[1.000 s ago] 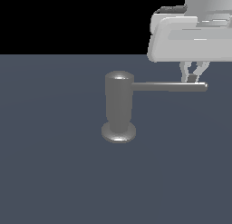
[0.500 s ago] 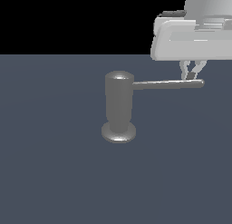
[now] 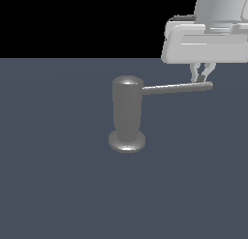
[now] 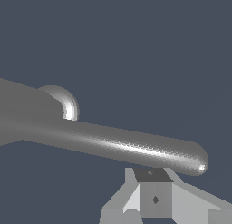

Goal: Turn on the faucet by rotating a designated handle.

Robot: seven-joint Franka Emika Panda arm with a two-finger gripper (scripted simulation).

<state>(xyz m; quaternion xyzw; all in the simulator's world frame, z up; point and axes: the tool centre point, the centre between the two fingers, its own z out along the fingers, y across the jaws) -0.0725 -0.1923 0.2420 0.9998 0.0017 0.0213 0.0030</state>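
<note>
- Exterior view: no brand, label or writing can be read on anything here.
- Exterior view: the faucet (image 3: 127, 116) stands upright on the dark grey floor (image 3: 58, 185), domed top up, round disc base flat on the surface.
- Exterior view: the handle (image 3: 177, 88) sticks out sideways from the faucet's upper part toward the exterior view's right, tilted very slightly up at its outer end.
- Exterior view: the arm's white wrist block (image 3: 206, 42) hangs above the handle's outer end, fingers pointing down.
- Exterior view: the gripper (image 3: 202, 78) sits at the handle's tip, touching or just beside it; the fingers stand close together, but I cannot tell whether they clamp the rod.
- Wrist view: the handle (image 4: 127, 146) crosses the frame, rounded tip near the grey fingers (image 4: 154, 196).
- Wrist view: the faucet's base rim (image 4: 68, 103) shows behind the rod.
- Wrist view: one finger pad lies just beside the rod; jaw state not readable.
</note>
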